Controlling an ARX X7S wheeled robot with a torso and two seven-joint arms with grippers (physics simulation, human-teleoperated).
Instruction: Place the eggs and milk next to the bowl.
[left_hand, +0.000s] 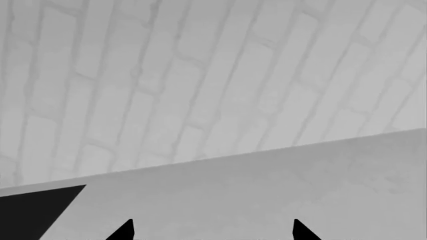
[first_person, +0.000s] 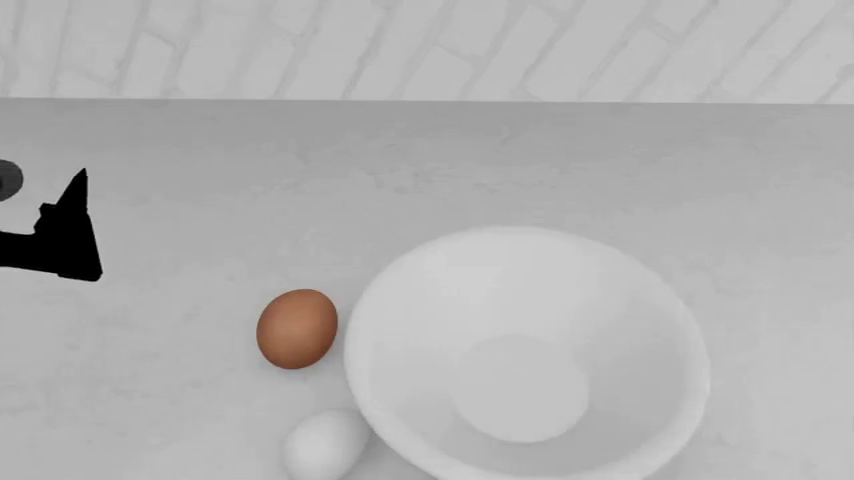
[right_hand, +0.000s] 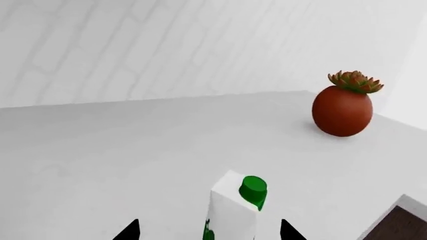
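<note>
- Spread wide on my right gripper (right_hand: 209, 231), the jaws flank the upright milk (right_hand: 233, 212) without visibly touching it.
- Left gripper (left_hand: 212, 231) hangs parted over bare table (left_hand: 267, 190).
- Both eggs, brown egg (first_person: 296, 328) and white egg (first_person: 326, 446), lie just beside the bowl (first_person: 400, 300).

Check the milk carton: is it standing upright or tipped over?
Upright. In the right wrist view the milk carton stands with its green cap on top, between the right gripper's open fingertips.
</note>
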